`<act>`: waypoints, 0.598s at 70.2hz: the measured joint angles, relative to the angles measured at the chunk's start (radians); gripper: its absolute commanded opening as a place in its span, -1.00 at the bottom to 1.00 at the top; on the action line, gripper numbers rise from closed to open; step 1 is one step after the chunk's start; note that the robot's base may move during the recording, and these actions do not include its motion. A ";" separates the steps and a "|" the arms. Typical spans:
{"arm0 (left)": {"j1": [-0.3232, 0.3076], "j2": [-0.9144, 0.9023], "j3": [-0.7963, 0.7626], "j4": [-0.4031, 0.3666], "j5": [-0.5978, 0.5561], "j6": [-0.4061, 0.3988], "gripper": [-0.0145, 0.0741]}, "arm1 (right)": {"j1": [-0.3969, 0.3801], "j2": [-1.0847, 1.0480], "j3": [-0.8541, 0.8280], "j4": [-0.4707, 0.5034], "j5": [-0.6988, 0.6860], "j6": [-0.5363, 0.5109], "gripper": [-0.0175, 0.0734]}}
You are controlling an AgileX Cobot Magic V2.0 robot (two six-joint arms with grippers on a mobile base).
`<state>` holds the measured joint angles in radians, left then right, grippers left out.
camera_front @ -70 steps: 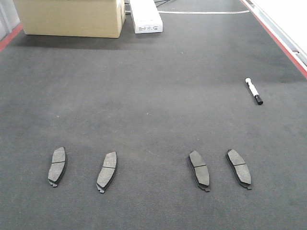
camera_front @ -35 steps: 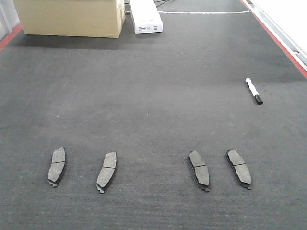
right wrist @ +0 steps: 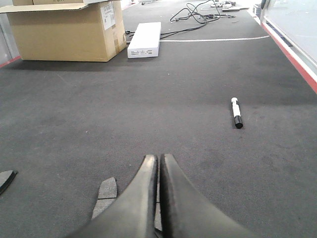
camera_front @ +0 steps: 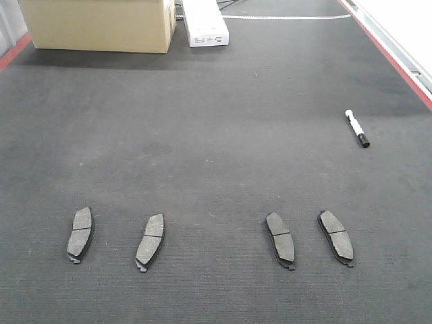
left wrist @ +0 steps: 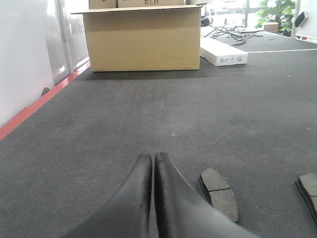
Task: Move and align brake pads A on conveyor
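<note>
Four brake pads lie flat in a loose row on the conveyor (camera_front: 216, 135), near its front edge. They sit as two pairs: the far-left pad (camera_front: 80, 234) and the left-middle pad (camera_front: 150, 241) on one side, the right-middle pad (camera_front: 280, 239) and the far-right pad (camera_front: 336, 237) on the other, with a wider gap between the pairs than within them. The left two lean slightly one way and the right two the other, so the row is not quite parallel.

The left gripper (left wrist: 153, 163) hangs low over the belt with its dark fingers pressed together, holding nothing; a pad lies just to its right and another at the picture's edge. The right gripper (right wrist: 159, 163) is likewise closed and empty, with a pad partly hidden under its fingers.

Further back there is a cardboard box (camera_front: 101, 23) and a long white box (camera_front: 205, 23) beside it (cables trail behind). A black-and-white marker (camera_front: 357, 128) lies well apart from the pads, toward the red edge strip (camera_front: 395, 57).
</note>
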<state>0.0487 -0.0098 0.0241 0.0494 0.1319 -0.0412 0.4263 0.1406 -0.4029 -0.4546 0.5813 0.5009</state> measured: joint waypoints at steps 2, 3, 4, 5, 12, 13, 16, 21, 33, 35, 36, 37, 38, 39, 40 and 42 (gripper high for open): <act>0.000 0.000 0.000 0.000 0.000 0.000 -0.69 | 0.000 0.000 0.000 0.000 0.000 0.000 -0.64; 0.000 0.000 0.000 0.000 0.000 0.000 -0.69 | 0.000 0.000 0.000 0.000 0.000 0.000 -0.64; 0.000 0.000 0.000 0.000 0.000 0.000 -0.69 | 0.000 0.000 0.000 0.000 0.000 0.000 -0.64; 0.000 0.000 0.000 0.000 0.000 0.000 -0.69 | 0.000 0.000 0.000 0.000 0.000 0.000 -0.64; 0.000 0.000 0.000 0.000 0.000 0.000 -0.69 | 0.000 0.000 0.000 0.000 0.000 0.000 -0.64; 0.000 0.000 0.000 0.000 0.000 0.000 -0.69 | 0.000 0.000 0.000 0.000 0.000 0.000 -0.64; 0.000 0.000 0.000 0.000 0.000 0.000 -0.69 | 0.000 0.000 0.000 0.000 0.000 0.000 -0.64; 0.000 0.000 0.000 0.000 0.000 0.000 -0.69 | 0.000 0.000 0.000 0.000 0.000 0.000 -0.64; 0.000 0.000 0.000 0.000 0.000 0.000 -0.69 | 0.000 0.000 0.000 0.000 0.000 0.000 -0.64; 0.000 0.000 0.000 0.000 0.000 0.000 -0.69 | 0.000 0.000 0.000 0.000 0.000 0.000 -0.64; 0.000 0.000 0.000 0.000 0.000 0.000 -0.69 | 0.000 0.000 0.000 0.000 0.000 0.000 -0.64; 0.000 0.000 0.000 0.000 0.000 0.000 -0.69 | 0.000 0.000 0.000 0.000 0.000 0.000 -0.64; 0.000 0.000 0.000 0.000 0.000 0.000 -0.69 | 0.000 0.000 0.000 0.000 0.000 0.000 -0.64; 0.000 0.000 0.000 0.000 0.000 0.000 -0.69 | 0.000 0.000 0.000 0.000 0.000 0.000 -0.64; 0.000 0.000 0.000 0.000 0.000 0.000 -0.69 | 0.000 0.000 0.000 0.000 0.000 0.000 -0.64; 0.000 0.000 0.000 0.000 0.000 0.000 -0.69 | 0.000 0.000 0.000 0.000 0.000 0.000 -0.64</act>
<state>0.0487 -0.0098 0.0241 0.0494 0.1319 -0.0412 0.4263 0.1406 -0.4029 -0.4546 0.5813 0.5009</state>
